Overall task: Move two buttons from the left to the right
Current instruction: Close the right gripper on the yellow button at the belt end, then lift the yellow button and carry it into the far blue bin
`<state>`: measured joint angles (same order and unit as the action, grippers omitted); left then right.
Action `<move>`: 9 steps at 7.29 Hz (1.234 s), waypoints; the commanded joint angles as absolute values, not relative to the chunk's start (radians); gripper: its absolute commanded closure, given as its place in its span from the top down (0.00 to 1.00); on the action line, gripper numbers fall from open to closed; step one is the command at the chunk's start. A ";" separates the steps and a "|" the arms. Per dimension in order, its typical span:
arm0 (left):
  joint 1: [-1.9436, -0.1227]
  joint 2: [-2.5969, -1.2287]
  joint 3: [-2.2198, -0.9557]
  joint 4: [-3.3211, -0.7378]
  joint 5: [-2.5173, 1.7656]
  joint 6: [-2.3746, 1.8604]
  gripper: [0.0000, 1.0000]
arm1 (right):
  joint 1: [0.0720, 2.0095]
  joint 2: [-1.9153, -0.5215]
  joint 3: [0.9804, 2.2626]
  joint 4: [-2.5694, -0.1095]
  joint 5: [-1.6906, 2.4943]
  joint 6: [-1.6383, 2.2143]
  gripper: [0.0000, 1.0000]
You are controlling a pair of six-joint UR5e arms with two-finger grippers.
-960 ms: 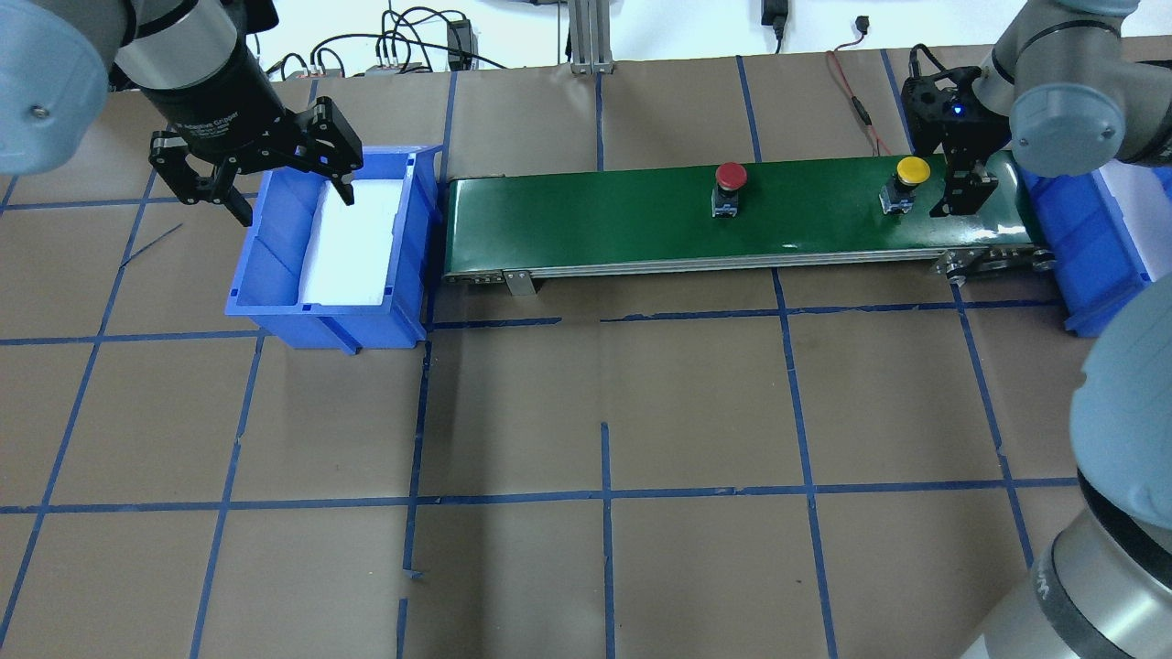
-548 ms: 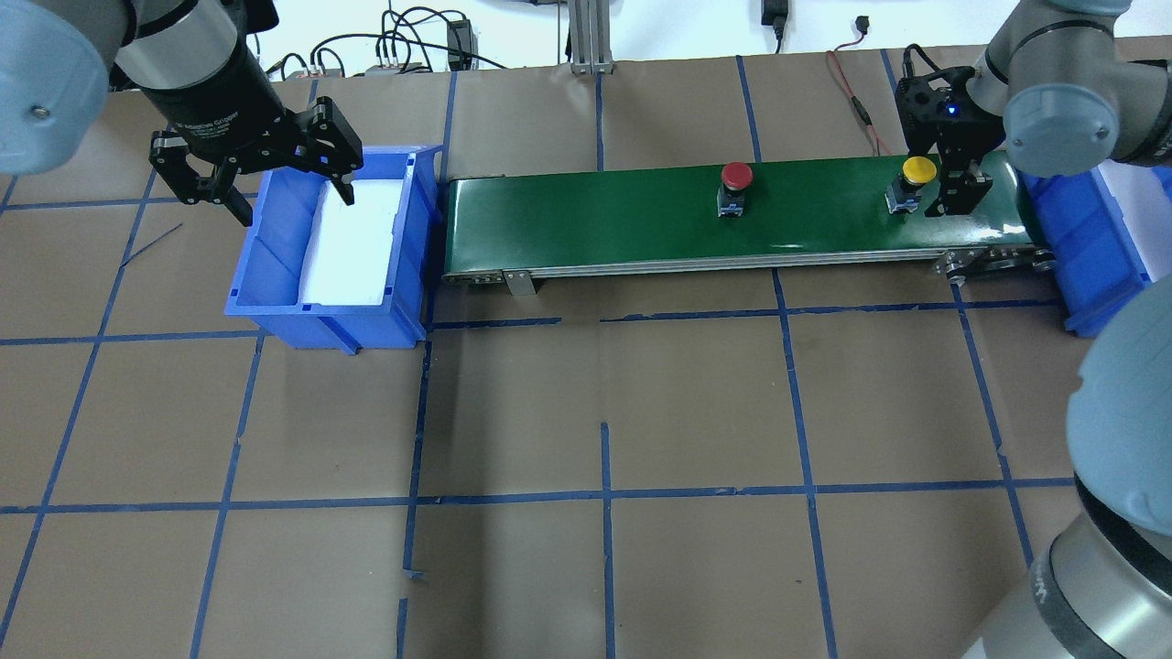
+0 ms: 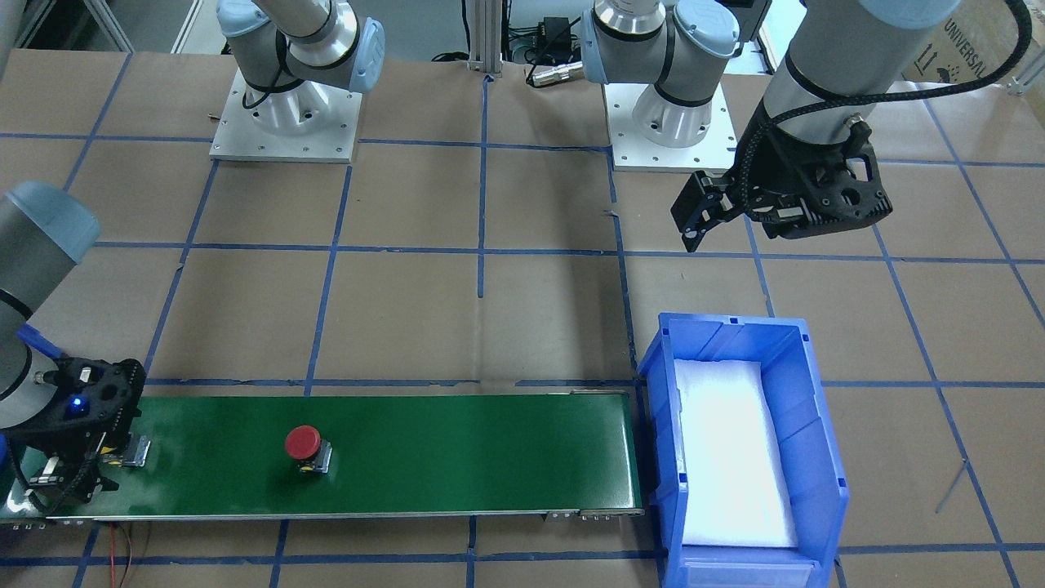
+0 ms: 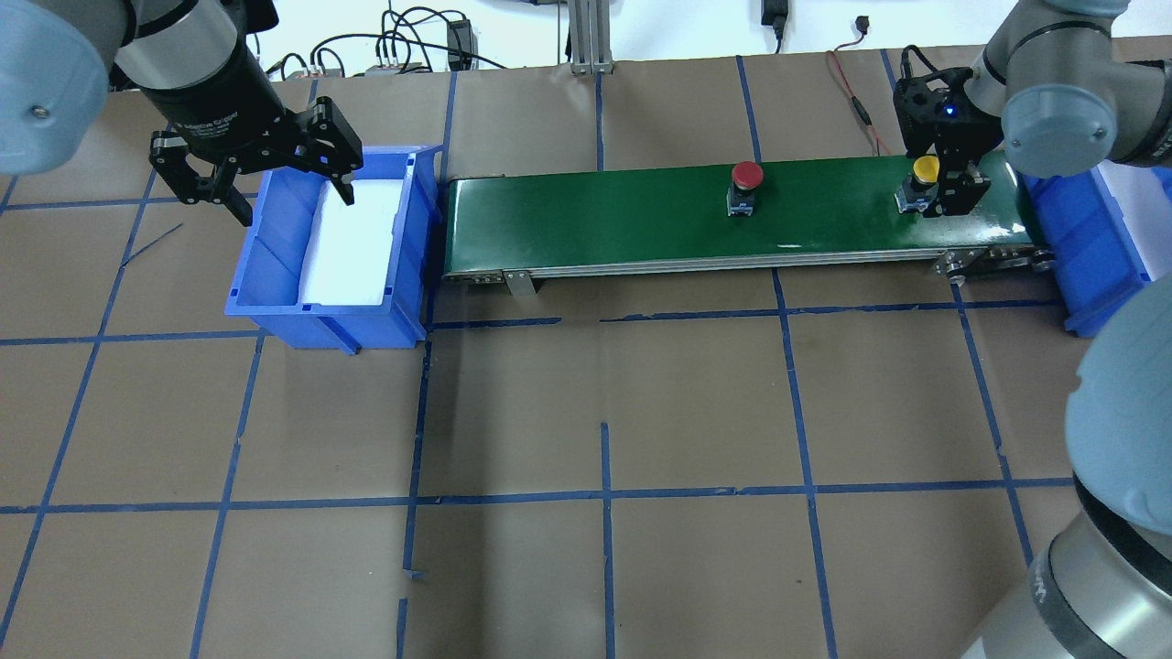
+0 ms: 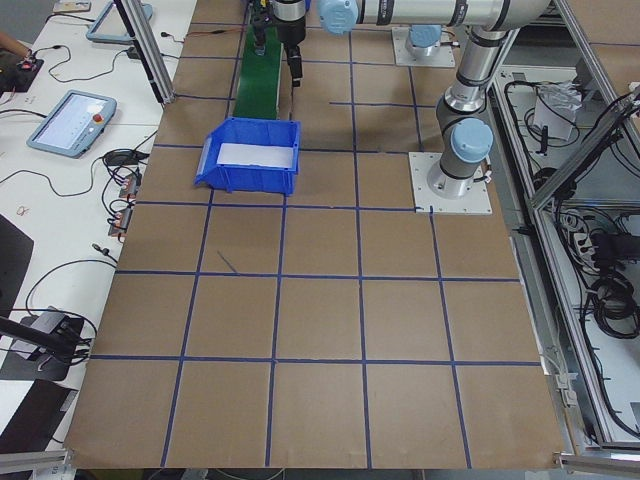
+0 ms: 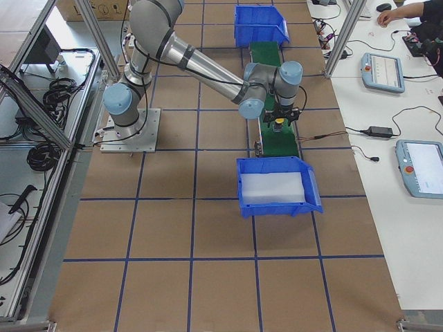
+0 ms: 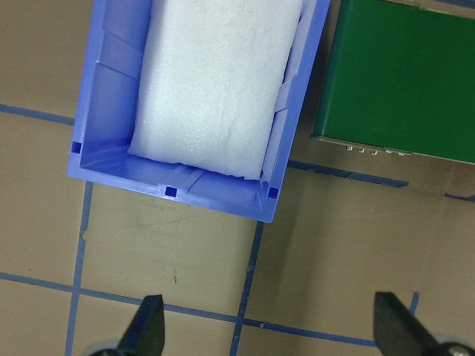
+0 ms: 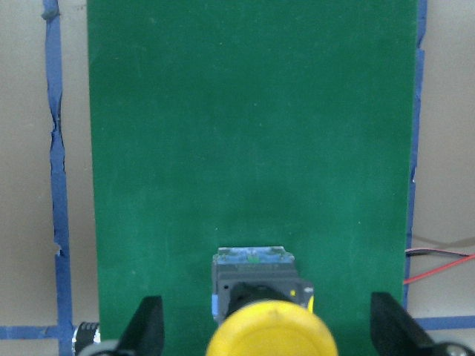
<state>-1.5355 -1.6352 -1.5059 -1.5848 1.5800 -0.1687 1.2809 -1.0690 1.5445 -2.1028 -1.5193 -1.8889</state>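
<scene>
The red button (image 4: 746,176) stands on the green conveyor belt (image 4: 595,215), near its middle; it also shows in the front-facing view (image 3: 304,445). The yellow button (image 4: 925,170) stands near the belt's right end. My right gripper (image 4: 943,185) is low over it and open. In the right wrist view the yellow button (image 8: 271,332) sits between the wide-spread fingertips (image 8: 148,326), touching neither. My left gripper (image 4: 295,206) is open and empty, above the back edge of the left blue bin (image 4: 275,307).
The left bin holds a white foam pad (image 4: 352,243). A second blue bin (image 4: 1090,247) stands at the belt's right end. Cables (image 4: 851,91) lie behind the belt. Blue tape lines cross the brown table.
Both buttons have travelled to the right along the belt. My right gripper has shifted slightly, and the yellow button now sits between its fingers. The left arm has not moved.
</scene>
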 commanded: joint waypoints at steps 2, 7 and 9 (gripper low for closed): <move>-1.536 -1.637 -1.505 -1.585 1.578 -0.169 1.00 | 1.279 -1.065 1.540 -2.108 -1.535 -1.891 0.22; -1.536 -1.637 -1.508 -1.586 1.578 -0.169 1.00 | 1.200 -1.128 1.386 -2.083 -1.571 -2.056 0.07; -1.536 -1.635 -1.506 -1.585 1.580 -0.169 1.00 | 1.024 -1.102 1.359 -2.083 -1.518 -2.257 0.07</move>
